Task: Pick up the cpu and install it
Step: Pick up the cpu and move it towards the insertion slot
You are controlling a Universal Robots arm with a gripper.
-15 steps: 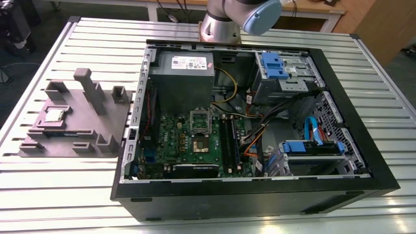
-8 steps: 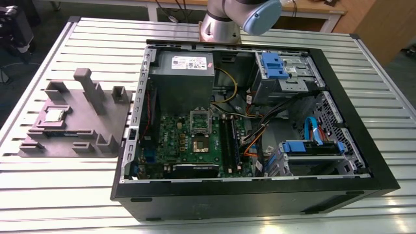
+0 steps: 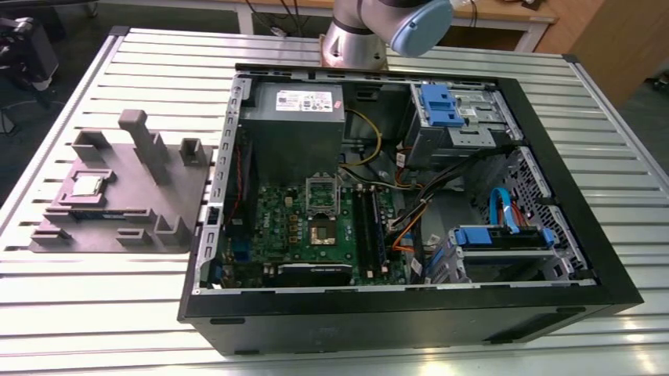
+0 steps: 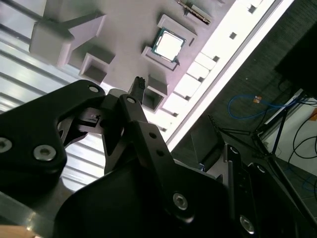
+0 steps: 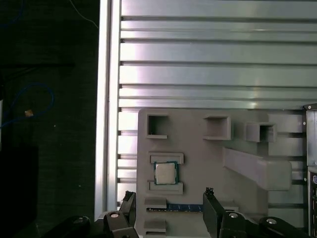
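1. So, the cpu (image 5: 165,172) sits flat in a shallow pocket on the grey fixture block (image 5: 213,168), shiny lid up. Nothing is touching it, so it's not picked up yet.
2. In the first wrist view the gripper (image 5: 169,193) is spread wide. Its two dark fingers (image 5: 210,208) stand well apart with nothing between them.
3. The bit that matters: the chip lies just past the fingertips and roughly on the centre line between them, over the same part of the block. To me the gripper looks lined up with it rather than off to one side. How high it hangs above the block I can't tell.
4. The cpu is square, so it has no real long axis. Its edges look about square to the line running from finger to finger.
5. Beside the block, on the side away from the chip's pocket, is the open computer case (image 3: 397,321). The motherboard socket (image 3: 321,211) inside has its frame flipped up.
6. Block and case both rest on the slatted metal table (image 3: 105,313).
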